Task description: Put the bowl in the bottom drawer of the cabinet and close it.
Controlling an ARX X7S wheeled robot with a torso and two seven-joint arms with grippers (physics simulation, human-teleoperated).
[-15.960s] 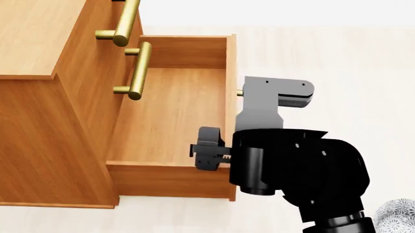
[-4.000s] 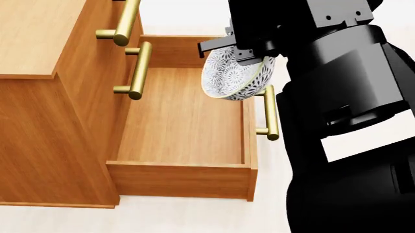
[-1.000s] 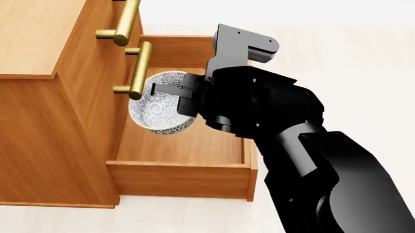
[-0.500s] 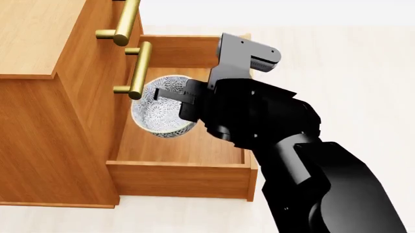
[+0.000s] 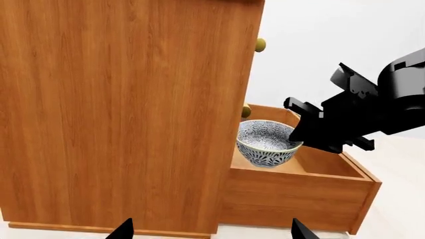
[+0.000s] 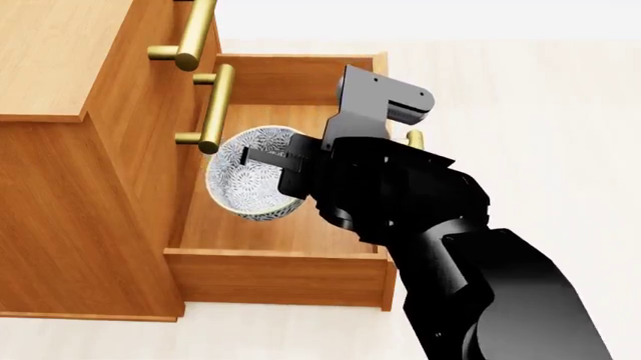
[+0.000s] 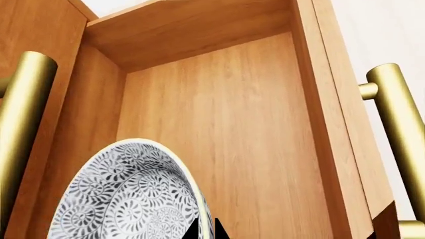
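Observation:
The blue-grey patterned bowl (image 6: 252,180) hangs over the open bottom drawer (image 6: 275,277) of the orange-brown cabinet (image 6: 60,202), close to the cabinet's front. My right gripper (image 6: 290,166) is shut on its rim, one fingertip inside and one outside, as the right wrist view shows on the bowl (image 7: 126,194) at the right gripper (image 7: 207,231). In the left wrist view the bowl (image 5: 265,144) hangs above the drawer's side wall (image 5: 292,194); its underside is in view. My left gripper (image 5: 211,234) is open beside the cabinet's side, holding nothing.
The drawer's brass handle (image 7: 398,124) sticks out on its front panel. The middle drawer's handle (image 6: 212,109) and the top one (image 6: 191,34) overhang the bowl's side. Bare drawer floor (image 7: 232,124) lies beyond the bowl. Pale floor surrounds the cabinet.
Over the last second the right gripper has lowered the bowl a little further towards the drawer. Four seconds ago it held the bowl high over the drawer's front.

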